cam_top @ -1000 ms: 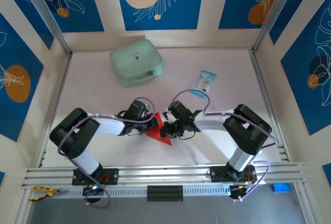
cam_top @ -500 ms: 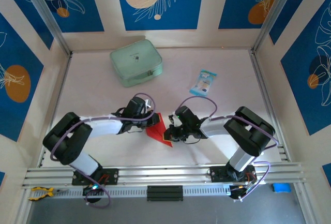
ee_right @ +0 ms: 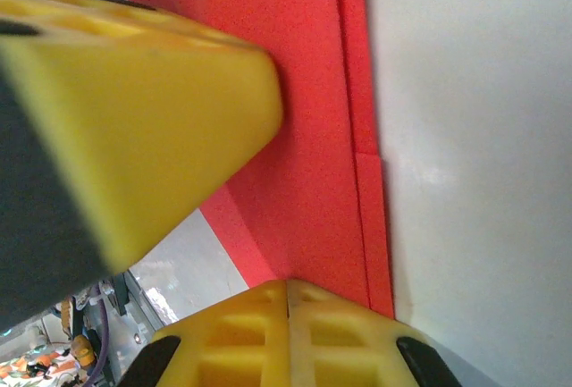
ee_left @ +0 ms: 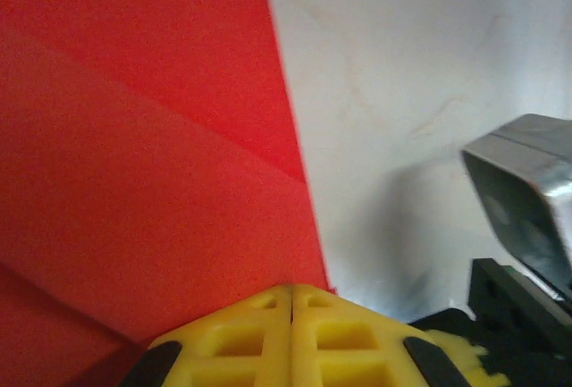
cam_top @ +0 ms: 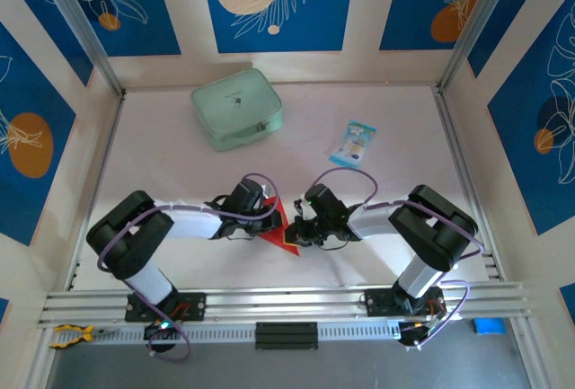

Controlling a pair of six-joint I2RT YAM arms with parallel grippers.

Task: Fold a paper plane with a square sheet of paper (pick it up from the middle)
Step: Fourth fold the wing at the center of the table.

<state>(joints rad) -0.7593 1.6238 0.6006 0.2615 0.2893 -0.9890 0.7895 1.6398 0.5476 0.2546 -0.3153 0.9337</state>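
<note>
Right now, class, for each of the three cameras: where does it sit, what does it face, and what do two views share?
Top external: above and behind the robot, looking down at the table; left gripper and right gripper at the red paper.
Left wrist: low over the red paper; its shut yellow fingers.
Right wrist: low over the paper's folded edge; its shut fingers.
Shared: all show the red paper.

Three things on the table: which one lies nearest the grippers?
The folded red paper, lying between the left gripper and right gripper; the green pouch and the blue-white packet sit far back.
</note>
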